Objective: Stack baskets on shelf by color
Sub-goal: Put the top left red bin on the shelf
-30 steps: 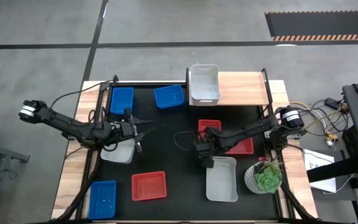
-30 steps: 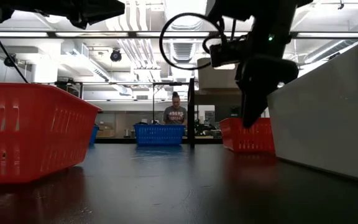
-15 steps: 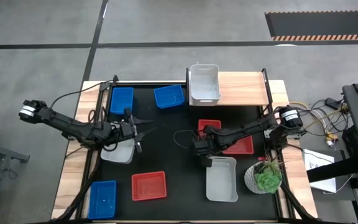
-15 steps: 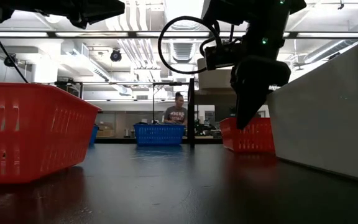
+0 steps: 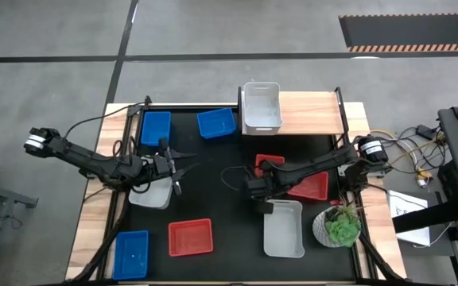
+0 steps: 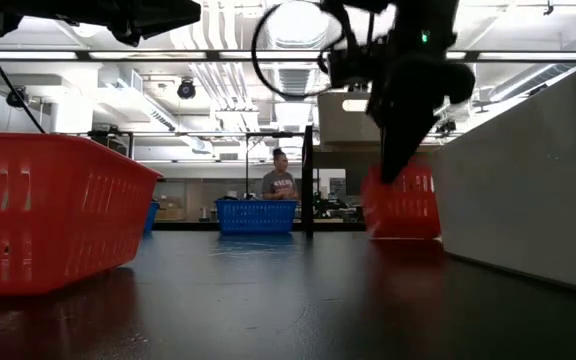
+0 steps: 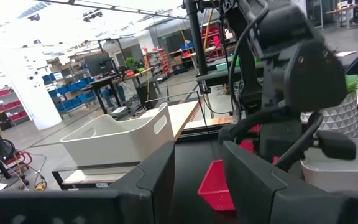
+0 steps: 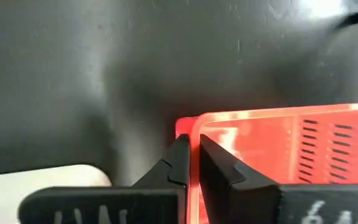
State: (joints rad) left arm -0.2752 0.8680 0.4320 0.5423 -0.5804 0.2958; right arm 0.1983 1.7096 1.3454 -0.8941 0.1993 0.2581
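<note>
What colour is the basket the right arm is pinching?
Red basket, clearest in the right wrist view.

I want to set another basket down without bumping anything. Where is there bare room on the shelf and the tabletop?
The shelf is bare right of the white basket. The black tabletop is open at its middle, between the left gripper and the right gripper. It is crowded around the right gripper, shut on a red basket, beside a white bin and plant pot.
</note>
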